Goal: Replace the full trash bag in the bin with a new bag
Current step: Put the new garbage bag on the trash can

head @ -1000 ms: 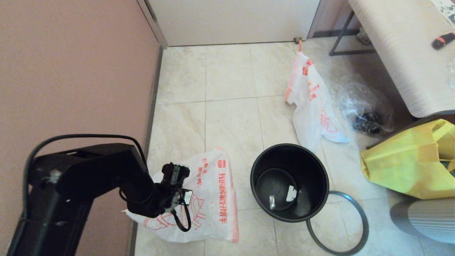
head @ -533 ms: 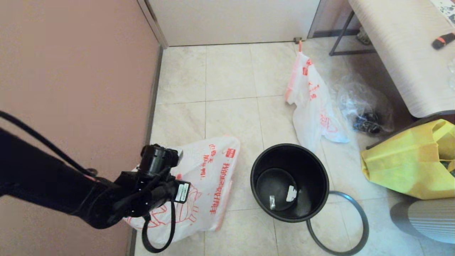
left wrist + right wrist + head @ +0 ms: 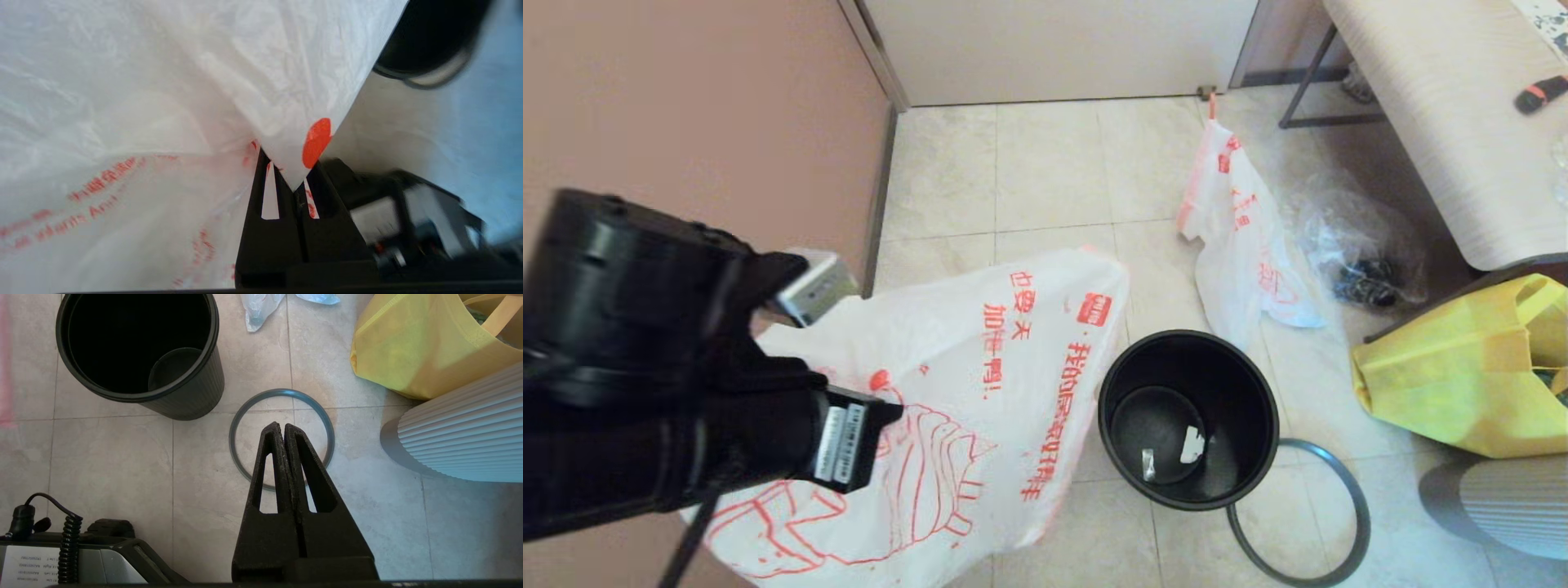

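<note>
While the left claw [image 3: 292, 179] pinches the printed face of the new bag [image 3: 964, 392] between its closed fingers, the sheet hangs spread out just left of the bin [image 3: 1188, 420], its orange-red hand drawing facing up. Upright on the tiled floor, the bin has its grey hoop [image 3: 1307, 523] lying beside it. Farther back lies the full trash bag [image 3: 1241, 237]. Parked above the hoop, the right claw [image 3: 284, 430] is closed on nothing.

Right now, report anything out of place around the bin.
The bin's grey hoop is off, lying flat on the tiles beside it. The bin stands unlined with scraps at the bottom. The full trash bag slumps on the floor behind it.
</note>
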